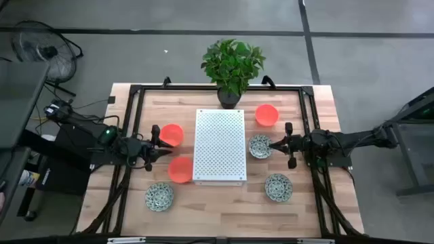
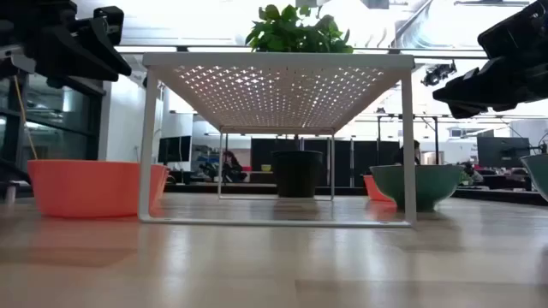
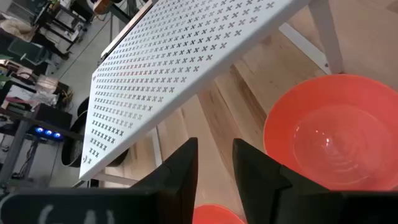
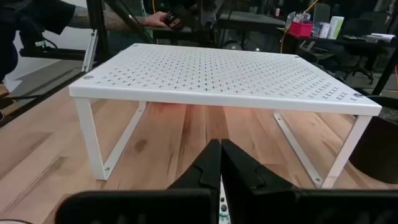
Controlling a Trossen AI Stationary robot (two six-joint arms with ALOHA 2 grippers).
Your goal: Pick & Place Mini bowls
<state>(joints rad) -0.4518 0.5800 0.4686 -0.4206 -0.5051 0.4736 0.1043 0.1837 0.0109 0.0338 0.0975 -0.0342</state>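
Three plain orange mini bowls sit on the table: two (image 1: 171,134) left of the white rack, one (image 1: 180,169) right of the rack near the plant. Patterned mini bowls lie at the front left (image 1: 159,196), the front right (image 1: 279,187) and beside the rack's right edge (image 1: 260,146). My left gripper (image 1: 159,146) hovers between the two left orange bowls, open and empty (image 3: 214,162); one orange bowl (image 3: 336,137) lies just ahead of it. My right gripper (image 1: 272,144) hangs at the right rim of the patterned bowl, shut (image 4: 221,158) and holding nothing.
The white perforated rack (image 1: 219,146) stands mid-table on thin legs. A potted plant (image 1: 232,64) in a dark pot (image 1: 229,98) sits behind it. Black frame rails (image 1: 129,135) run along the table's sides. Bare wood lies along the front edge.
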